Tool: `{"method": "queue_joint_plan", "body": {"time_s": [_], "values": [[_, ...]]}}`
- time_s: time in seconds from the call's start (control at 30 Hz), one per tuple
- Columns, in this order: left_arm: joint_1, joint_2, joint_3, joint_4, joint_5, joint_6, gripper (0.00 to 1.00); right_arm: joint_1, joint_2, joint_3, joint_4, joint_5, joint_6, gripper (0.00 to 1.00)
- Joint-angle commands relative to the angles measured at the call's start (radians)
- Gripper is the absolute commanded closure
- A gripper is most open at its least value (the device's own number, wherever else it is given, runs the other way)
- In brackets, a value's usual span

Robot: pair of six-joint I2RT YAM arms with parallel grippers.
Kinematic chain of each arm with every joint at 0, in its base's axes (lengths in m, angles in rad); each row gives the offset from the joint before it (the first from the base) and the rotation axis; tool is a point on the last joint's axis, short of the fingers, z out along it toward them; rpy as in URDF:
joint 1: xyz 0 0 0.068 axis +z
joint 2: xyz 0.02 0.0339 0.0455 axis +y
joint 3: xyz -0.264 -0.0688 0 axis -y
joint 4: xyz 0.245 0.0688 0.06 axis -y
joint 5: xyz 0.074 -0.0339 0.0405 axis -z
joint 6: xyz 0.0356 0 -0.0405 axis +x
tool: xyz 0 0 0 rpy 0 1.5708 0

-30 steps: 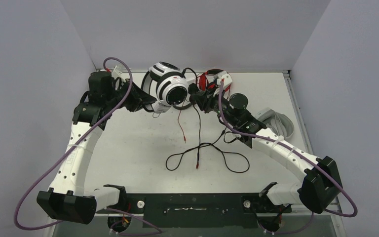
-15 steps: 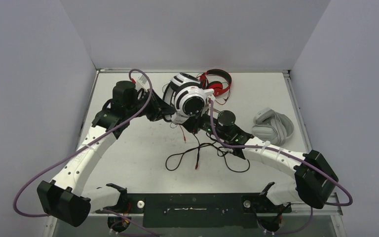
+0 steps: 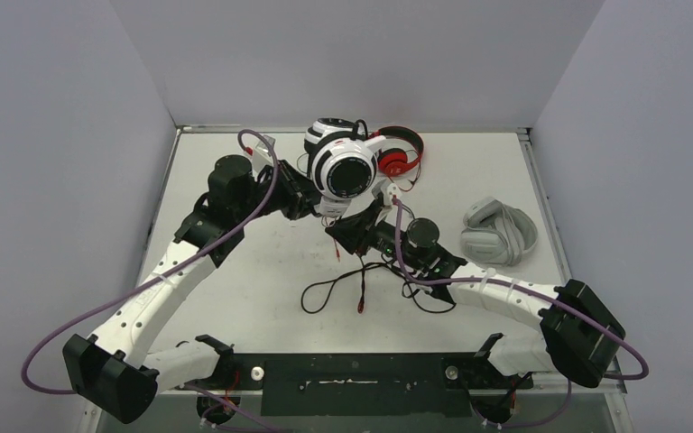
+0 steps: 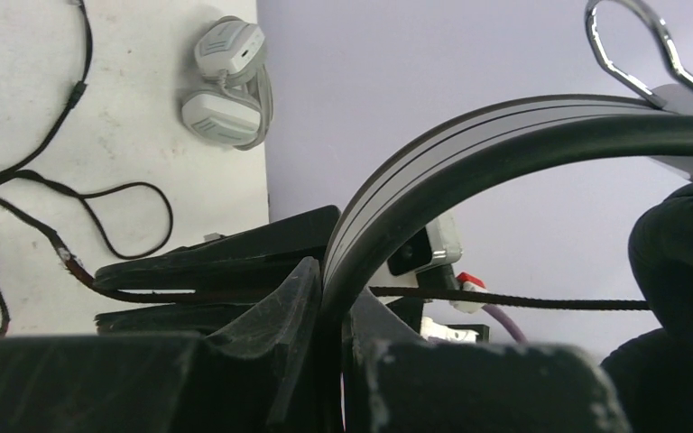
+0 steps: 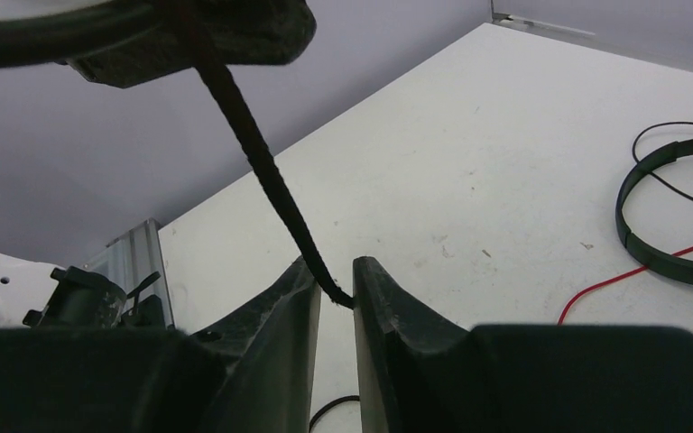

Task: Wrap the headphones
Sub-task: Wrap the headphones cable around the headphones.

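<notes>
Top external view first, then both wrists.

A: Entry one, the set in hand?

B: White-and-black headphones (image 3: 343, 167), raised clear of the bench (image 3: 235, 298) over its far middle. One round ear cup faces the camera.

A: Held by?

B: Left end effector (image 3: 309, 200). In the left wrist view its fingers are clamped tight on the headband (image 4: 469, 149) (pale striped outside, black inside). The band arches up and to the right out of the grip.

A: Right end effector?

B: Right end effector (image 3: 350, 234), just below the raised set. Its fingers are almost together, with only a narrow slot between them, and a black braided cable (image 5: 262, 162) lies loose between them. The cable runs up and to the left to a dark part at the top of the right wrist picture (which part, I cannot tell).

A: Entry two?

B: Red headphones (image 3: 401, 153), on the bench at the far edge, just behind the raised set.

A: Entry three?

B: Light grey headphones (image 3: 498, 233), on the bench at the right, cups side by side, well apart from both end effectors.

A: Entry four?

B: Curved black band (image 5: 677, 269), lying flat on the bench and seen only in the right wrist view.

A: Loose items?

B: Thin black cables (image 3: 372, 265), looped on the bench near its middle, with a red cable (image 3: 362, 289) lying among them.
</notes>
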Motion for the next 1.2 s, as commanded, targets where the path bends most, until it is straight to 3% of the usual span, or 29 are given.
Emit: {"method": "queue_joint_plan", "body": {"time_s": [0.0, 0.13, 0.3, 0.57, 0.6, 0.73, 0.9, 1.17], "values": [[-0.009, -0.037, 0.019, 0.197, -0.014, -0.104, 1.00, 0.008, -0.008, -0.019, 0.102, -0.008, -0.006, 0.76], [-0.018, -0.027, 0.007, 0.287, -0.005, -0.170, 1.00, 0.013, 0.023, -0.025, 0.125, -0.013, -0.012, 0.67], [-0.023, -0.016, 0.032, 0.353, 0.013, -0.226, 1.00, 0.015, 0.075, -0.011, 0.133, -0.014, -0.028, 0.66], [-0.014, -0.015, 0.065, 0.291, -0.073, -0.205, 1.00, 0.042, 0.136, 0.014, 0.122, -0.035, 0.001, 0.96], [-0.009, -0.013, 0.076, 0.251, -0.117, -0.189, 1.00, 0.052, 0.143, 0.019, 0.111, -0.037, 0.008, 1.00], [0.025, 0.019, 0.182, -0.028, -0.322, -0.092, 1.00, 0.098, 0.144, 0.017, 0.051, -0.025, 0.022, 1.00], [0.036, 0.118, 0.400, -0.389, -0.696, 0.044, 1.00, 0.158, 0.102, 0.040, -0.108, 0.013, 0.019, 1.00], [0.019, 0.214, 0.454, -0.485, -1.215, 0.293, 1.00, 0.255, 0.036, 0.160, -0.434, 0.112, -0.049, 1.00]]}}
